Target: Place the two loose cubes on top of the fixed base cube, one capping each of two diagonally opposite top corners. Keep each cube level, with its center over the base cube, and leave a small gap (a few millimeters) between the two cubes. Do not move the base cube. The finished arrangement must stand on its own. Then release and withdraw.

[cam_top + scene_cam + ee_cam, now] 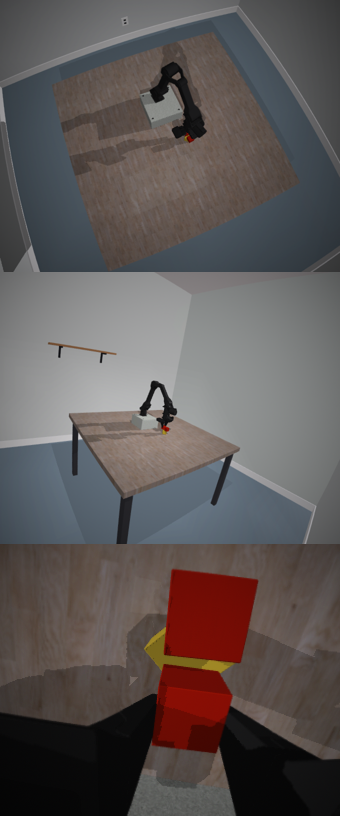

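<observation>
A yellow base cube (186, 138) (164, 432) (187, 663) sits on the table, its corners turned relative to the red cubes. One red cube (190, 138) (167, 429) (210, 616) rests on its far part in the wrist view. My gripper (163, 426) (187, 706) is shut on the other red cube (190, 719), with one finger on each side. The held cube is over the near part of the base. A narrow yellow strip shows between the red cubes in the wrist view. Whether the held cube touches the base is hidden.
The arm stands on a pale mounting box (163, 110) (147, 423), which is close to the cubes. The wooden table (170, 184) (158, 456) extends beyond them. A wall shelf (82, 348) is far behind.
</observation>
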`<state>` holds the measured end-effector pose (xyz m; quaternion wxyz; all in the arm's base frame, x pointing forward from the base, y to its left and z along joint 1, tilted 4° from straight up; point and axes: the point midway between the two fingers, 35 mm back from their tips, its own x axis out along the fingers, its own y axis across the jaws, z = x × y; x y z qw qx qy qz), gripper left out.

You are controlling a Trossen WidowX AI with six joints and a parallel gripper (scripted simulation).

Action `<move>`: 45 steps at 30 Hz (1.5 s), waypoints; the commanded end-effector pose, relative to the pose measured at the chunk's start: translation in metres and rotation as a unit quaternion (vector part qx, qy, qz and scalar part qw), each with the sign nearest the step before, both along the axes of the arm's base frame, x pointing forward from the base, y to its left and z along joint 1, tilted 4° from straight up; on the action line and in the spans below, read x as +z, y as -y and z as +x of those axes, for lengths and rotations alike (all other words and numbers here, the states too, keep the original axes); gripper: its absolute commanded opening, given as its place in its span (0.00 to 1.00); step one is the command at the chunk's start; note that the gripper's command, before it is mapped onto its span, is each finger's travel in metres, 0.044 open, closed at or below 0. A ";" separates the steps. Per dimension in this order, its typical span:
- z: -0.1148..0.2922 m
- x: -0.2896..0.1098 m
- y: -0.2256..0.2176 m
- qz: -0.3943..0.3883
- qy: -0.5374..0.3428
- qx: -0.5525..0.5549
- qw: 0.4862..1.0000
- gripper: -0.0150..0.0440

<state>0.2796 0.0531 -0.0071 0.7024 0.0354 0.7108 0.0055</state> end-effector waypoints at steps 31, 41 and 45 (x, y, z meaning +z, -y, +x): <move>0.001 0.035 0.002 0.000 0.000 0.000 1.000 0.60; 0.001 0.052 0.003 0.000 0.000 0.000 1.000 0.60; 0.001 0.059 0.004 0.000 0.000 0.000 1.000 0.60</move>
